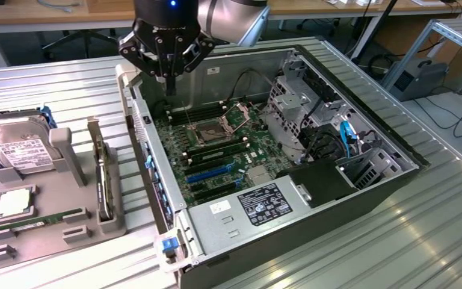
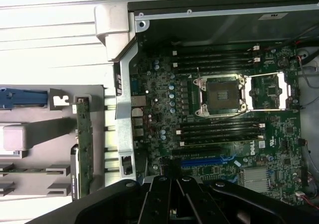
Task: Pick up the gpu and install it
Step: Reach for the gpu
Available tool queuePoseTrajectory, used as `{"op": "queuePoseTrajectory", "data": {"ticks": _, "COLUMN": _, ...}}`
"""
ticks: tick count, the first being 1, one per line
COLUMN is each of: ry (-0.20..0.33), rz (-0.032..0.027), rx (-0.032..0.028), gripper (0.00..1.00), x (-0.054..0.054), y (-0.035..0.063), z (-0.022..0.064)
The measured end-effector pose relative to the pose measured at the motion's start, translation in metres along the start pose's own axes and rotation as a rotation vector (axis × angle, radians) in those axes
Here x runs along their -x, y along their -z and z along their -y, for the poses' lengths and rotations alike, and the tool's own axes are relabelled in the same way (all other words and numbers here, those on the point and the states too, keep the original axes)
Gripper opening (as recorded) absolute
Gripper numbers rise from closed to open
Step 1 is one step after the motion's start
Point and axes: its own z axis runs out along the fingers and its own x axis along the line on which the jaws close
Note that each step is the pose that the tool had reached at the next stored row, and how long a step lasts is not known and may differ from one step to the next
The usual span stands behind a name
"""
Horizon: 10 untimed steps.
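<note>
You see bright even room light, white glare on the table (image 1: 391, 241) well off from the fingers (image 1: 169, 79), motherboard (image 1: 215, 144) below them dimmer, perhaps in shadow.

White lettering (image 2: 255, 147) that looks like DELL stands on the green motherboard (image 2: 164, 109), beside the long black memory slots. At the lower middle of the exterior view, a black rectangular label (image 1: 264, 205) on the silvery power supply box (image 1: 224, 224) carries white print too small to read. The same goes for the white label (image 1: 26, 153) on the silver hard drive (image 1: 2, 129) at the exterior view's left.
</note>
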Motion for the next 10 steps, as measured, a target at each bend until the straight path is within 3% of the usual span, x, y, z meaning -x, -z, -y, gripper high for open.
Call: {"op": "queuePoseTrajectory", "data": {"ticks": 10, "ry": 0.000, "rz": 0.0000, "rx": 0.0000, "gripper": 0.11, "x": -0.0036, "y": 0.0001, "z": 0.0003}}
